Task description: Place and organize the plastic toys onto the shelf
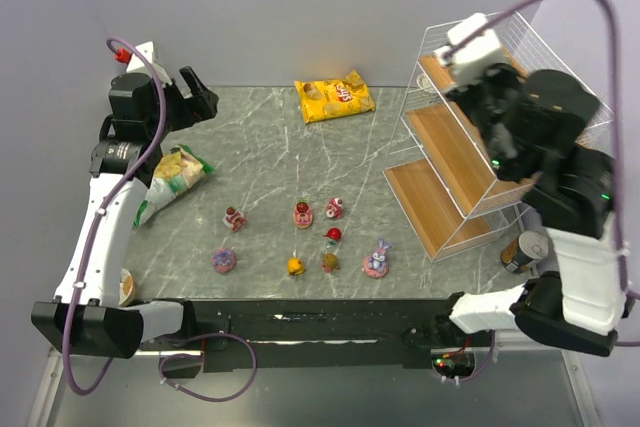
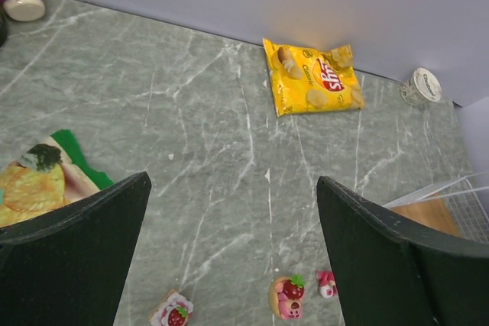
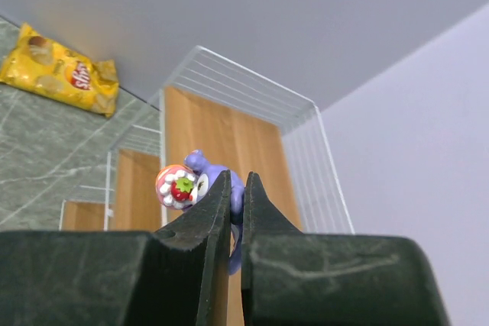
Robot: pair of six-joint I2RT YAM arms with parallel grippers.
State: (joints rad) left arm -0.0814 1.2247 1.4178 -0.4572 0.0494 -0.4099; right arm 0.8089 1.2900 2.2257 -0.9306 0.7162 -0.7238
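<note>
My right gripper [image 3: 237,175] is shut on a purple bunny toy [image 3: 200,171] that holds a strawberry cake. It holds the toy above the top wood board of the white wire shelf [image 3: 206,124]. In the top view this gripper [image 1: 465,95] hangs over the shelf [image 1: 455,162] at the right. Several small toys lie on the table: a purple bunny [image 1: 377,261], cake shapes [image 1: 303,214] [image 1: 234,218], a donut [image 1: 223,260] and fruit pieces [image 1: 295,266]. My left gripper [image 1: 205,102] [image 2: 233,179] is open and empty, high at the far left.
A yellow chip bag [image 1: 335,99] [image 2: 313,75] lies at the back. A green snack bag [image 1: 170,179] [image 2: 38,181] lies under my left arm. A can [image 1: 525,250] stands by the shelf's front. A round tub [image 2: 421,85] sits by the back wall.
</note>
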